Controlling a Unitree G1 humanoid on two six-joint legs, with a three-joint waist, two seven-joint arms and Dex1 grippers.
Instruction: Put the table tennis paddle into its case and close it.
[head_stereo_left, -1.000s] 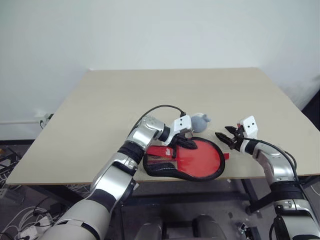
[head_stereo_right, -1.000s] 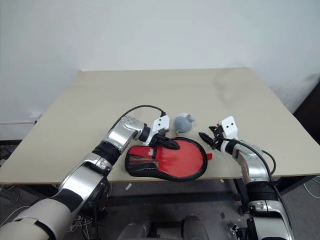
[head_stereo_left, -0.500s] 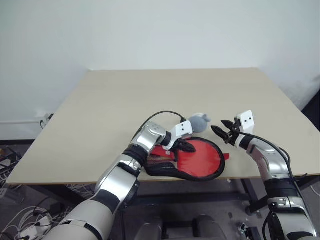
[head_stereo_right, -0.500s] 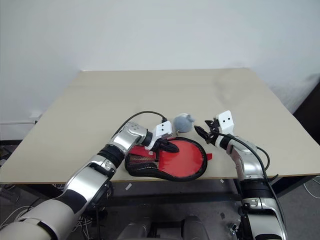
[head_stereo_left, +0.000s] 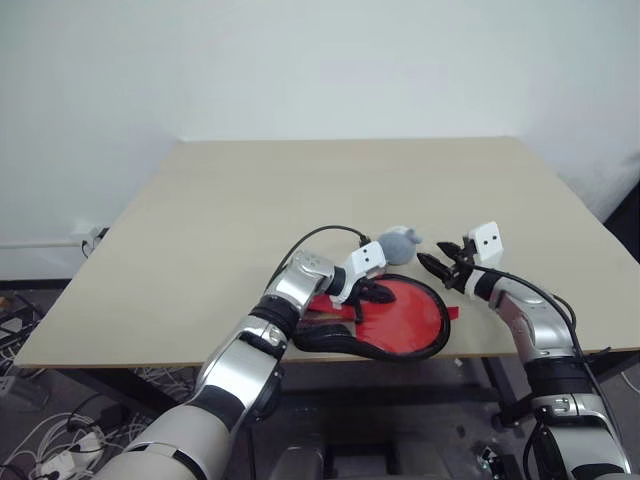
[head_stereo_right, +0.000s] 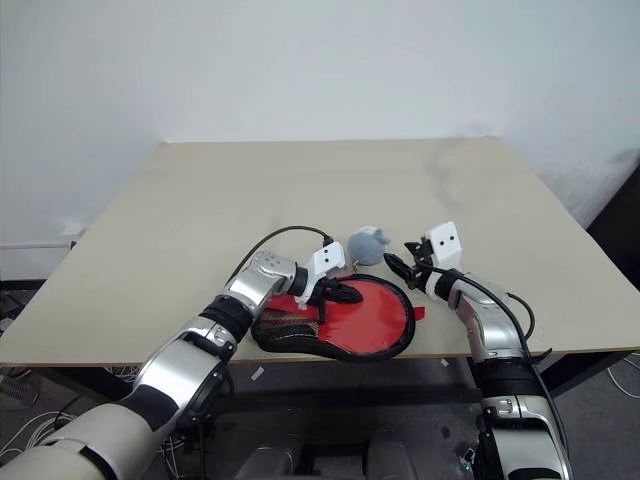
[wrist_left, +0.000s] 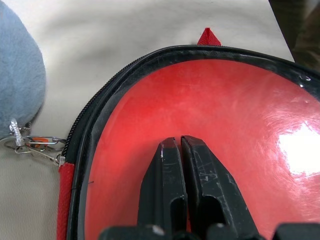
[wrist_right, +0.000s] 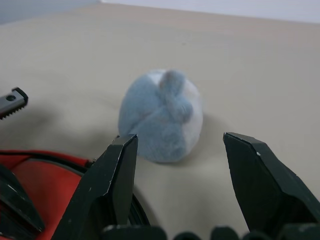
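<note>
The case (head_stereo_right: 385, 322) lies flat near the table's front edge, its glossy clear panel up inside black zip edging. Its narrow end (head_stereo_right: 280, 322) points left and looks dark and gaping. My left gripper (head_stereo_right: 352, 293) is shut, and its fingertips (wrist_left: 170, 150) rest on the clear panel. The greyish round tag (wrist_right: 162, 115) sits on the table just behind the case, joined by a small ring to the zip. My right gripper (head_stereo_right: 390, 263) hangs open just right of the tag, aimed at it, apart from it. The table tennis paddle shows red through the clear panel.
The beige table (head_stereo_right: 300, 190) stretches bare behind the case. Its front edge (head_stereo_right: 120, 352) runs close under the case, and its right edge (head_stereo_right: 590, 290) lies beyond my right arm. A white wall stands behind.
My right gripper has edged left toward the grey tag, still open. My left gripper has sunk a little onto the clear panel, still shut. The case has not moved.
</note>
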